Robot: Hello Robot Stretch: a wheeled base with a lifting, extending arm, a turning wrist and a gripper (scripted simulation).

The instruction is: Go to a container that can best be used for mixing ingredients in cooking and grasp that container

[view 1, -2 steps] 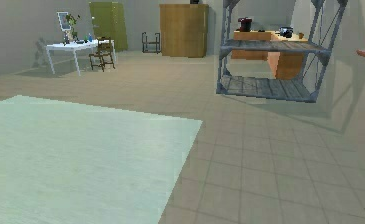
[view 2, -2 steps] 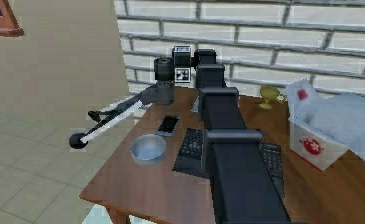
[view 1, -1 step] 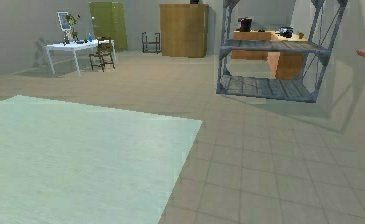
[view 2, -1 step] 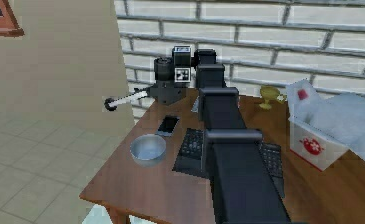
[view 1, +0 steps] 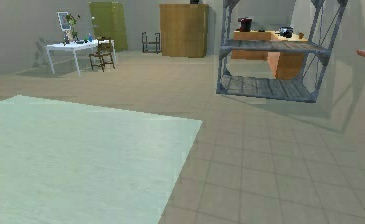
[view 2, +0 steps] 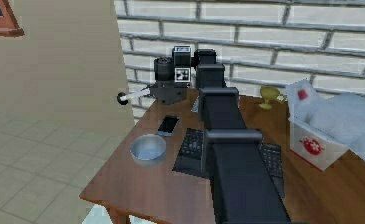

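At the arm's far end the gripper (view 2: pixel 130 97) hung near the far corner of the wooden table (view 2: pixel 118 188). Its thin fingers pointed toward the arm side view's left with bare beige wall behind them, so it held nothing; how the fingers were set could not be told. The arm (view 2: pixel 228 135) lay stretched across the tabletop, probably because the robot stood alongside the table to reach over it. Nearer the robot than the gripper lay a pale phone (view 2: pixel 168 125). Nearer still, by the table's left edge, stood the round grey bowl (view 2: pixel 148 148), upright and apart from the fingers. It looked the likeliest mixing container, and the grasp was not yet made; the gripper seemed to need drawing back and lowering. Just right of the bowl, partly under the arm, lay a dark keyboard (view 2: pixel 193 150). A white box (view 2: pixel 315 140) stood farther right, before the white brick wall (view 2: pixel 280 40).
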